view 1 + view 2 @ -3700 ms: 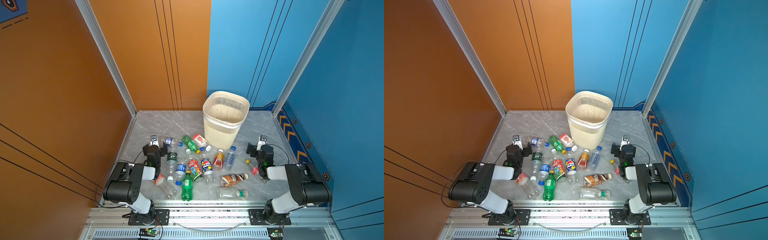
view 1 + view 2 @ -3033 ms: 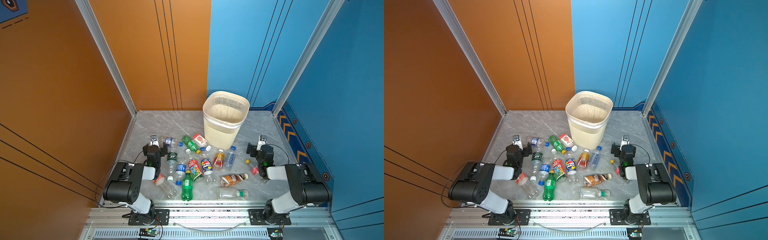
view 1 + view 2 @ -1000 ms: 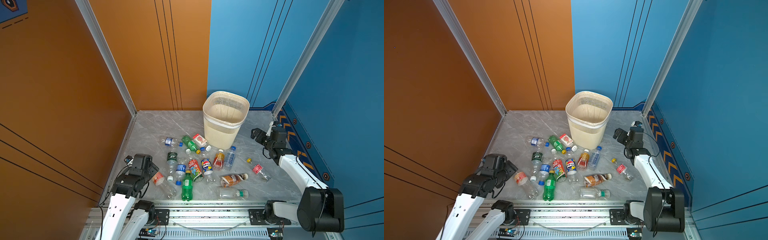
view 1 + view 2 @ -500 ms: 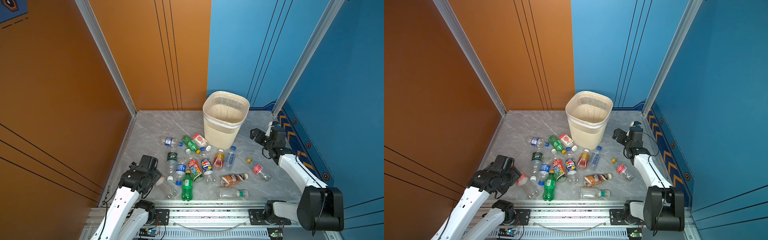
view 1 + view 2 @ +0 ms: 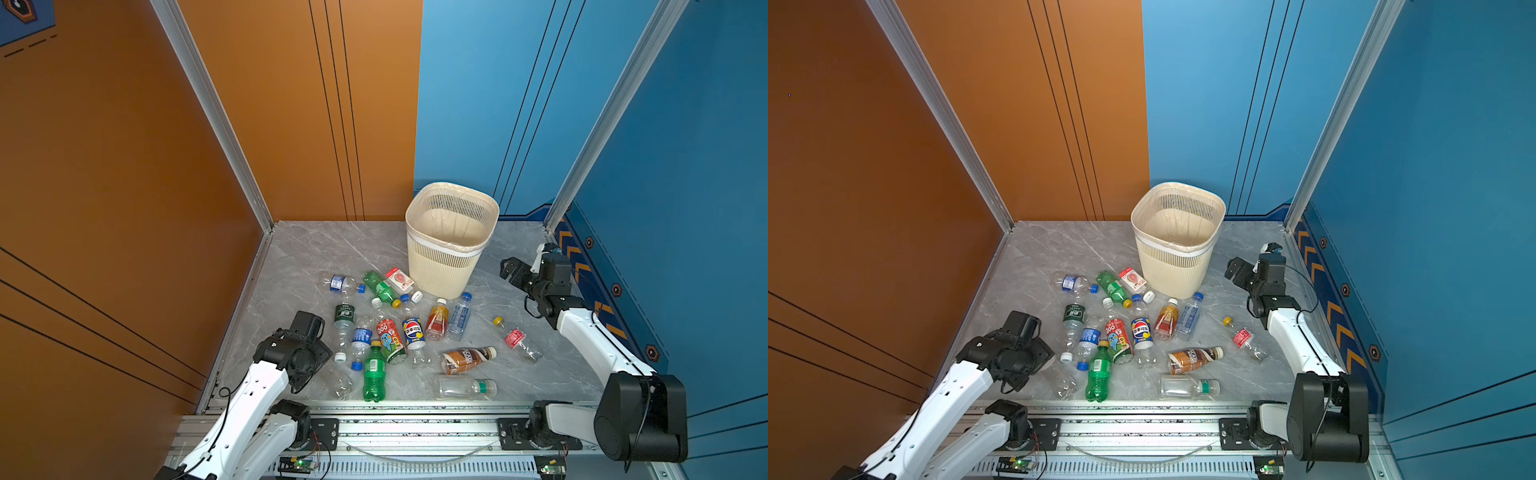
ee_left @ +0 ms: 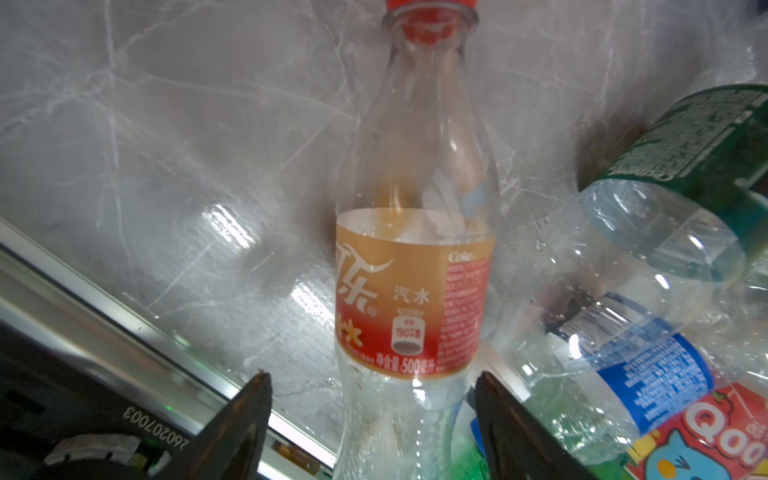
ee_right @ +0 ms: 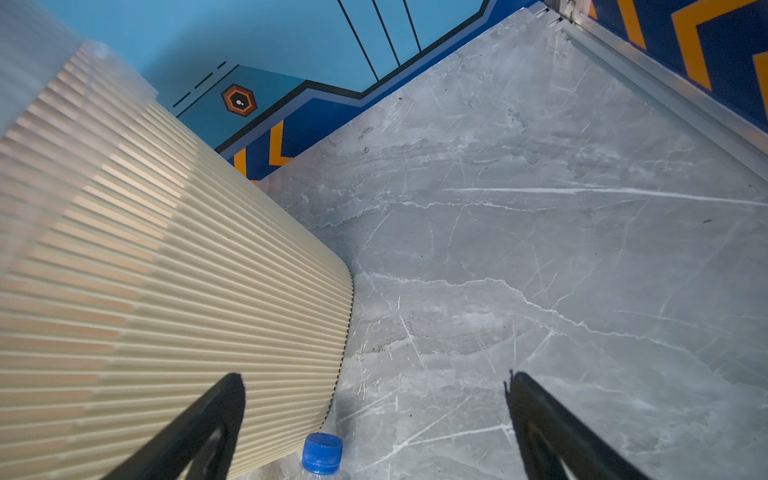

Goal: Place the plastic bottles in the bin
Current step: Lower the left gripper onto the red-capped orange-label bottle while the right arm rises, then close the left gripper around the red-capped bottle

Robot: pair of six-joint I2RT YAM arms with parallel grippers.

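Several plastic bottles lie scattered on the grey marble floor in front of the cream slatted bin [image 5: 451,249] [image 5: 1177,257]. My left gripper [image 6: 370,382] is open. Its fingers [image 6: 249,399] stand on either side of a clear cola bottle [image 6: 411,291] with a red label and red cap, with a gap on one side. In both top views the left wrist covers most of that bottle [image 5: 340,384]. My right gripper [image 5: 513,272] [image 7: 374,386] hangs open and empty beside the bin [image 7: 166,291], above bare floor.
A green bottle [image 5: 374,374], a brown one [image 5: 467,359] and a clear one [image 5: 467,388] lie near the front aluminium rail [image 5: 415,409]. A small red-labelled bottle [image 5: 517,338] lies at the right. A red-and-white carton [image 5: 400,279] leans by the bin. Walls close in both sides.
My left arm has moved toward the front rail, over the clear cola bottle at the front left, and its jaws now straddle it. The right arm has risen.
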